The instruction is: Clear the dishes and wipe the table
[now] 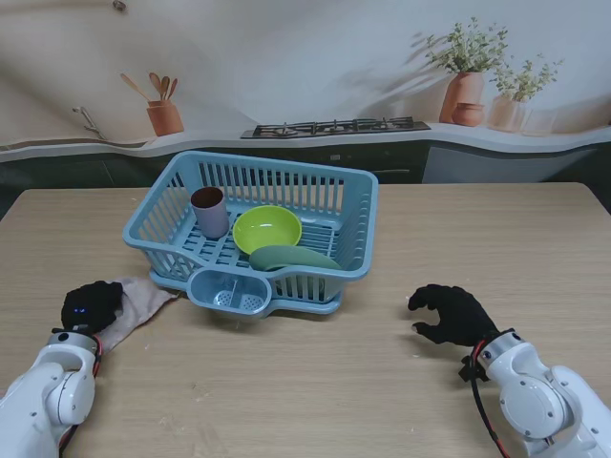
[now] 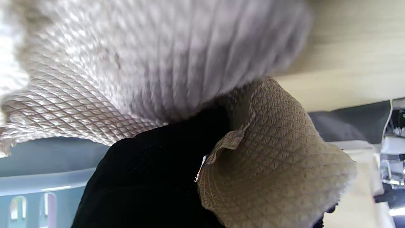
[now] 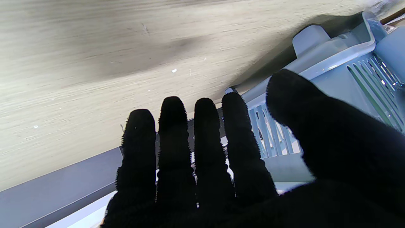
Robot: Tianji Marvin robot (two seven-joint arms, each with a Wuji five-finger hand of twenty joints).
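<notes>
Left hand [image 1: 91, 305] clamped on the beige cloth [image 1: 138, 303] on the bench [image 1: 315, 382] just left of the blue dish rack [image 1: 250, 229] holding cup [image 1: 208, 210], green bowl [image 1: 266, 229] and plate [image 1: 293, 258]; right hand [image 1: 451, 313] off right, fingers [image 3: 175, 133] spread, empty.

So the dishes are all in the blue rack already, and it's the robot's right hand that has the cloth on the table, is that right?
Not quite: the cloth is under the left hand, not the right. The stand view shows it, and the left wrist view shows fabric bunched around its fingers. The right hand holds nothing. The cup, green bowl and plate are indeed in the blue rack.
</notes>
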